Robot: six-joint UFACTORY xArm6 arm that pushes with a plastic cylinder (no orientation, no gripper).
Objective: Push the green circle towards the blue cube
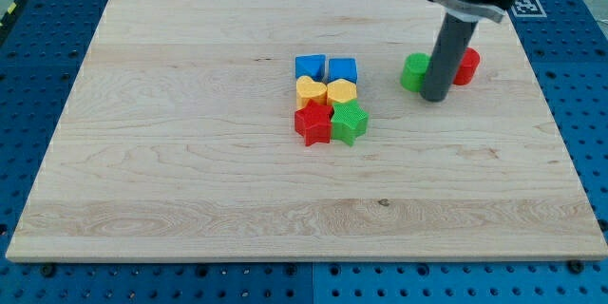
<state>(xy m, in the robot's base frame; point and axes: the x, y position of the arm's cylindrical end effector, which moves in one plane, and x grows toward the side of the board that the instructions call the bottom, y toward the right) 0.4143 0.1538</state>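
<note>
The green circle (413,72) lies on the wooden board at the view's upper right. My tip (434,98) touches down right beside it, on its right side, between it and a red block (465,66). The rod hides part of both. Two blue blocks sit near the board's middle: a blue block (310,66) and the blue cube (342,69), side by side, left of the green circle.
Below the blue blocks are a yellow heart (310,89) and a yellow block (341,91), then a red star (313,123) and a green star (349,123), all packed close. The wooden board (190,152) lies on a blue pegboard table (28,76).
</note>
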